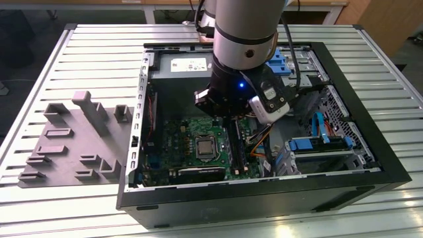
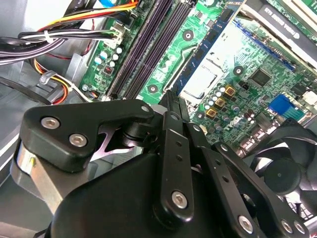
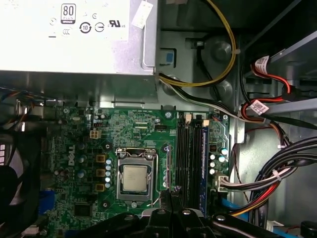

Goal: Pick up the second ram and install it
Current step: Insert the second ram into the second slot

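My gripper (image 1: 228, 118) hangs inside the open computer case (image 1: 264, 201), low over the green motherboard (image 3: 143, 131). Its fingers are shut on the second ram (image 2: 210, 52), a thin dark-blue stick held on edge. In the first wrist view the ram (image 3: 168, 173) shows as a narrow line running out from the gripper (image 3: 171, 196). It lies between the processor socket (image 3: 134, 178) and the black memory slots (image 3: 188, 153), parallel to the slots and apart from them. Another blue stick (image 3: 203, 163) sits in the outermost slot. In the second wrist view the gripper (image 2: 172, 99) hides the ram's near half.
The grey power-supply box (image 3: 74, 34) borders the board at the back. Cable bundles (image 3: 267, 183) run close beside the slots. A black fan (image 2: 287, 173) lies beyond the socket. The grey moulded holder tray (image 1: 73, 144) stands on the slatted table at the exterior view's left.
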`<state>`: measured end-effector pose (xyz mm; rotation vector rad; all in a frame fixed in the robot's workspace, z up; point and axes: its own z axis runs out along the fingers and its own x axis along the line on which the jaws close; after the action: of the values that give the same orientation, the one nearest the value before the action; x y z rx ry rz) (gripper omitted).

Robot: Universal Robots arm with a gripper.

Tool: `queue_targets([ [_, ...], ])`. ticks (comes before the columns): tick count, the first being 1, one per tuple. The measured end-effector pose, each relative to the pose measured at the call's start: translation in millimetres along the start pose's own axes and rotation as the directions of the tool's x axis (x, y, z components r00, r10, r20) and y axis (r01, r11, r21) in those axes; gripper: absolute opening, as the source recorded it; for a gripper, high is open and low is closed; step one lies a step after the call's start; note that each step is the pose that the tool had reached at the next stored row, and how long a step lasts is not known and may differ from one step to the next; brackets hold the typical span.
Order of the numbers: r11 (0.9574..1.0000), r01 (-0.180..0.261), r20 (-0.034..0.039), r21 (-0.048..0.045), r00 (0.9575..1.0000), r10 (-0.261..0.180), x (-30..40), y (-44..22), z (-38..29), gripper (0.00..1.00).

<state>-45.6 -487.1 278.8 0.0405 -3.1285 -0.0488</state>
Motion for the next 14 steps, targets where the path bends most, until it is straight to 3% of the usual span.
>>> queue_targets([
  [14,1.0,0.0,0.0,-0.0001,1.0,0.0,-6.3,-0.3,3.9,0.11],
])
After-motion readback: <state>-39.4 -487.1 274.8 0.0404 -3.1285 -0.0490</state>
